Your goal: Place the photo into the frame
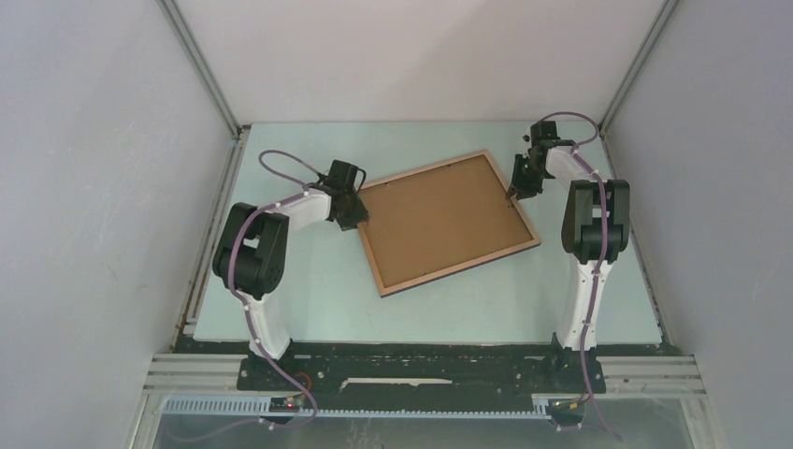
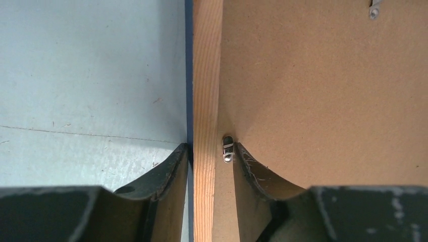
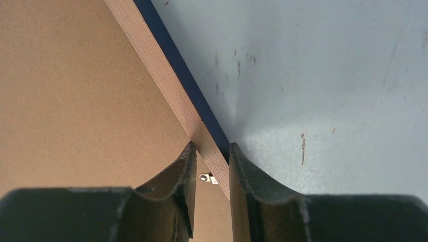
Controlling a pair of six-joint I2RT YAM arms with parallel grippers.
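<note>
Frame (image 1: 447, 223) lay back-board up, mid-desk (image 1: 327, 299). Right gripper (image 3: 212, 151) pinched frame's right rail. Left gripper (image 2: 211, 151) straddled left rail, part-open, unclamped. Photo unseen; blue strip (image 3: 190, 83) under frame. Insertion unconfirmed.

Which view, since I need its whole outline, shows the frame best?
The top external view: the whole frame lies back up, all four edges visible. Each wrist view shows only a stretch of one wooden rail, some backing board and a metal clip.
</note>
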